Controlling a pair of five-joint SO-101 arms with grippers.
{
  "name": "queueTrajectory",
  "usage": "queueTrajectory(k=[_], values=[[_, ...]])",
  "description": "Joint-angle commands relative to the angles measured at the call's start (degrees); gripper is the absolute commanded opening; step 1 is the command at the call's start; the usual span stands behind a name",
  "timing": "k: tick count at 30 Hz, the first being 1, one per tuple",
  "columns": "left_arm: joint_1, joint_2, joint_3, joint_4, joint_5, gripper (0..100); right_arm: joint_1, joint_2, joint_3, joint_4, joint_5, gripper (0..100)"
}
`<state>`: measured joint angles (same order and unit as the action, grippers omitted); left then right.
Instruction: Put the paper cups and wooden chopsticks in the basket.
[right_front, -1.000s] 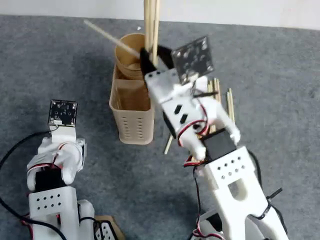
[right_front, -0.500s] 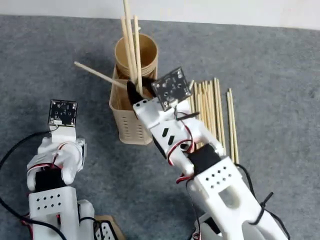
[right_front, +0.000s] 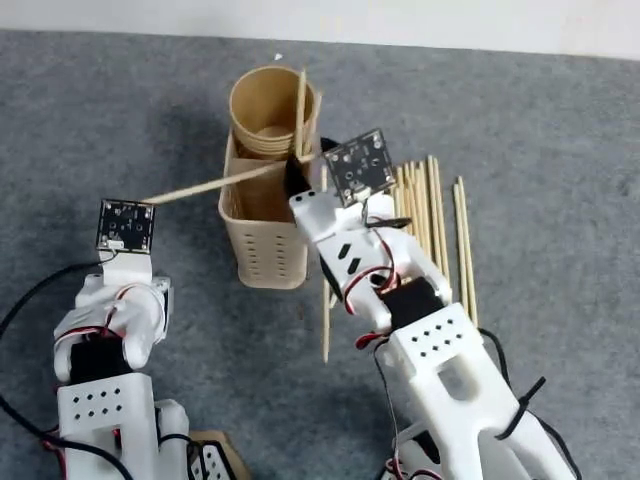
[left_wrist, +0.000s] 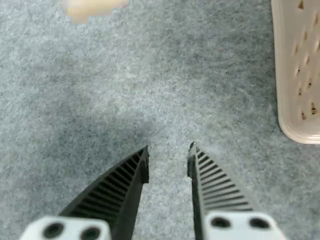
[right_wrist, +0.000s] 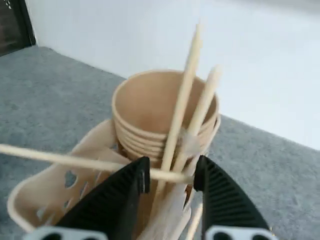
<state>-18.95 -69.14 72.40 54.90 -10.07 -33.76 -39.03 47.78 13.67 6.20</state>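
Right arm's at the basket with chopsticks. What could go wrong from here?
1. The crosswise chopstick rests over the basket rim and sticks far out the side; a bump could tip it out.
2. The upright chopsticks lean on the paper cups right at the right end effector; pulling away may drag them out.
3. The stray chopstick lies beside the basket under the arm, so it is easily missed.
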Motion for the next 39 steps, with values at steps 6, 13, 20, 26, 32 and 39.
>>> queueTrajectory(k=[6,13,20,26,32,39], values=[[0.57,0.04,-0.22,-0.97,0.44,16,4.62,-0.22,-3.3,3.12,-0.18,15.6],[0.57,0.04,-0.22,-0.97,0.44,16,11.82,-0.13,-4.26,10.77,-0.18,15.6],[0.57,0.04,-0.22,-0.97,0.44,16,10.42,0.4,-4.35,11.12,-0.09,15.6],[0.57,0.04,-0.22,-0.97,0.44,16,19.65,0.31,-1.45,16.84,-0.09,15.6],[0.57,0.04,-0.22,-0.97,0.44,16,26.07,0.4,1.98,18.59,0.0,15.6],[0.57,0.04,-0.22,-0.97,0.44,16,30.55,0.48,2.59,18.77,8.09,15.6]])
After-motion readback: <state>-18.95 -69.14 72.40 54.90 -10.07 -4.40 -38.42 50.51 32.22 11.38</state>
